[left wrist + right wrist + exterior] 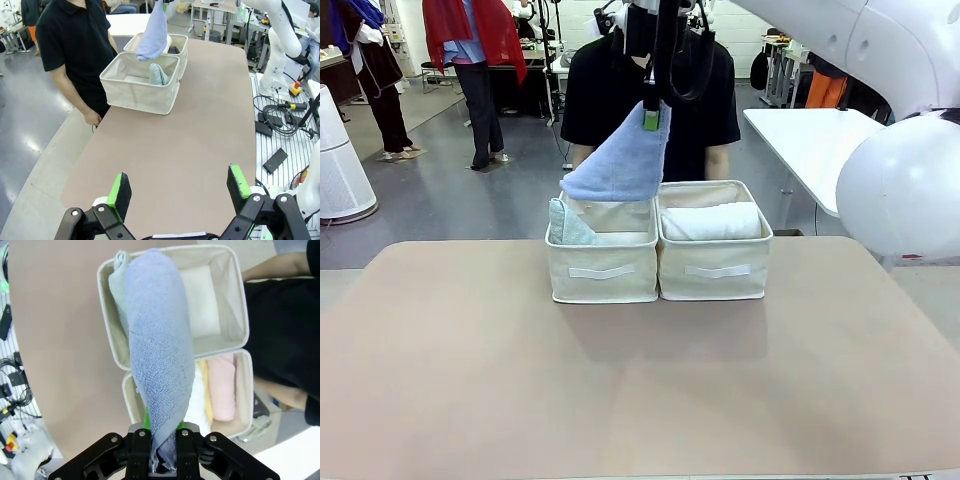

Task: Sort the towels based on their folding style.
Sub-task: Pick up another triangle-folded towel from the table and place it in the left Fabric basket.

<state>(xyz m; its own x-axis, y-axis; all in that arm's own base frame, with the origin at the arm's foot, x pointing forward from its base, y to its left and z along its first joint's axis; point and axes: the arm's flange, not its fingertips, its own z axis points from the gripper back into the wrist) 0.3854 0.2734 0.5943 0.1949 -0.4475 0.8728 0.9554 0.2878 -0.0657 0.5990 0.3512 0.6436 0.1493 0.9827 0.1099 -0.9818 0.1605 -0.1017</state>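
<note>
Left gripper [177,192] hangs over the near part of the desk [620,380], fingers spread wide, nothing between them.

Toward the far edge, two cream baskets stand side by side, touching. Left basket [602,268]: pale mint towel [568,225] leaning against its left wall, cone-folded. Blue towel [620,160] hangs above this basket, pinched at its narrow tip by the right gripper [651,118], which is clenched on it; the broad end droops toward the basket's rim. Not yet inside.

Right basket [715,268]: white rolled towel [712,221] on top; the right wrist view also shows a pink roll [221,387] beside it.

Handling, as I judge it: terry cloth, light, soft, floppy, not slippery. The fold loosens if swung. The tip hold suits lowering it in broad end first.

Person in black stands behind the baskets.
</note>
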